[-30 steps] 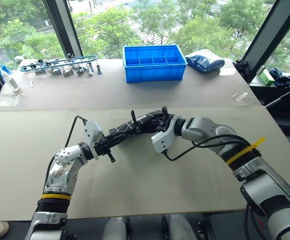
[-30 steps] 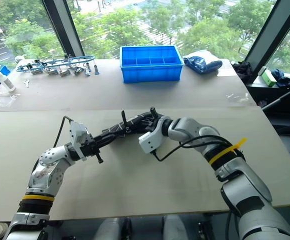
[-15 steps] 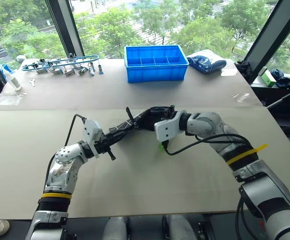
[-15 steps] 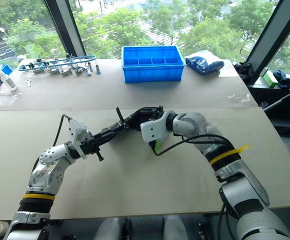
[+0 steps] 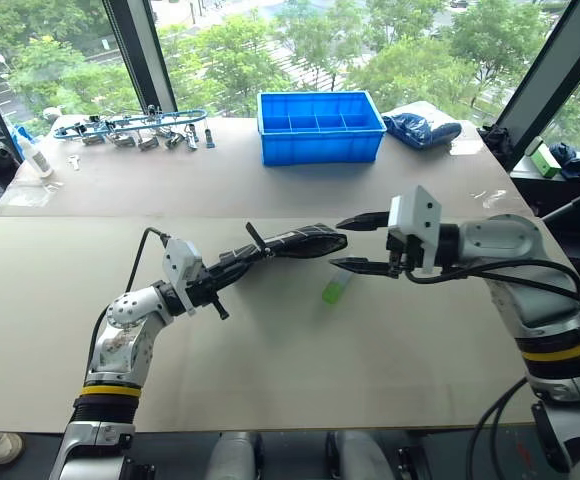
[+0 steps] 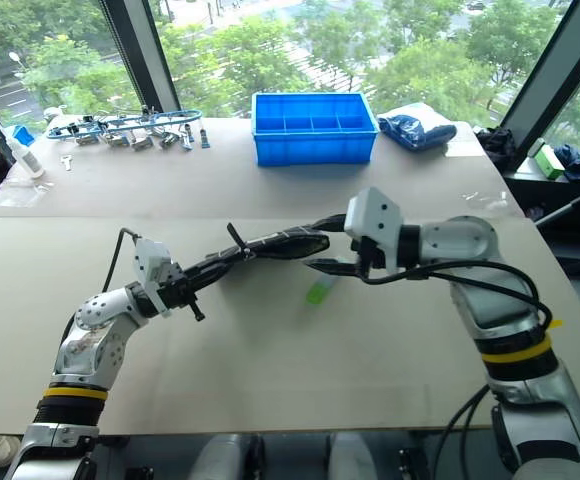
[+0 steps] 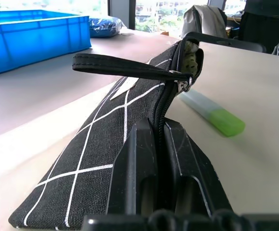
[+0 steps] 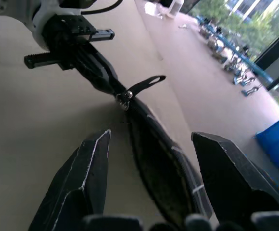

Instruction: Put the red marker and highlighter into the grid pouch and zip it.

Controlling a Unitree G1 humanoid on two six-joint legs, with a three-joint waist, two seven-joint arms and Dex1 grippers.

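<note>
I note my right gripper (image 5: 355,243) released and empty, highlighter (image 5: 336,290) lying on the table just below-near it, long axis near-far, while my left gripper (image 5: 210,292) stays clenched on the grid pouch (image 5: 288,243).

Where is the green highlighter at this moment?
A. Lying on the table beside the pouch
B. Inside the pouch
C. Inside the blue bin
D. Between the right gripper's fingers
A: the highlighter lies on the table beside the pouch, below the open, empty right gripper.
</note>
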